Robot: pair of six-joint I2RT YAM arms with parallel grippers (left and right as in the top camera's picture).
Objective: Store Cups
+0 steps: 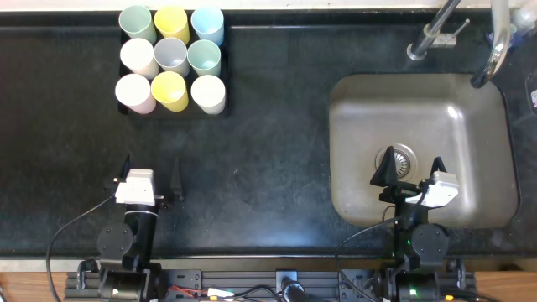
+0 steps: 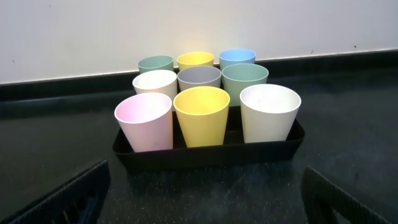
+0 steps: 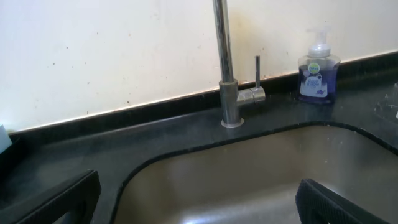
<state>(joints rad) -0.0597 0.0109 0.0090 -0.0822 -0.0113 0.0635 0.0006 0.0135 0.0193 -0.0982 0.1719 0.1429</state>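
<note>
A black tray [image 1: 225, 92] at the back left of the dark counter holds several pastel cups [image 1: 171, 57] upright in three rows. In the left wrist view the tray [image 2: 208, 155] stands ahead with a pink cup [image 2: 145, 122], a yellow cup [image 2: 201, 115] and a white cup [image 2: 268, 112] in its nearest row. My left gripper [image 1: 152, 177] stands open near the counter's front, well short of the tray, holding nothing. Over the sink's front part my right gripper [image 1: 413, 169] is open and holds nothing.
A steel sink [image 1: 470, 117] fills the right side, with a drain [image 1: 398, 157] and a faucet [image 1: 432, 32] behind it. The faucet [image 3: 225, 68] and a soap bottle [image 3: 318, 73] stand on the back ledge. Bare counter lies between tray and sink.
</note>
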